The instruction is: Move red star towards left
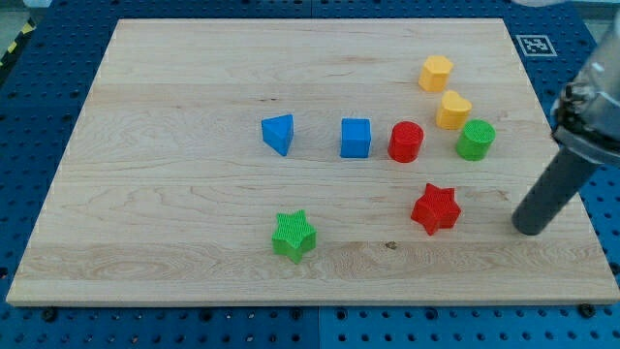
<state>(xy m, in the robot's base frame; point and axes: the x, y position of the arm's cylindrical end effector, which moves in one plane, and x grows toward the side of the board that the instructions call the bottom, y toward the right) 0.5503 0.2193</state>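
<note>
1 risk: my tip (529, 231), no pincer to judge, sits right of red star (435, 208); off-centre contact spins it away.

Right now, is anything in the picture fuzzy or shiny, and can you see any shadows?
In the camera view, the blocks look sharp: the red star shows its ridges clearly, and so does the green star. The arm's upper part at the view's right edge is blurred, while my tip is clearer. Light is even, with only soft, small shadows under the blocks. No strong glare on the wooden board.
</note>
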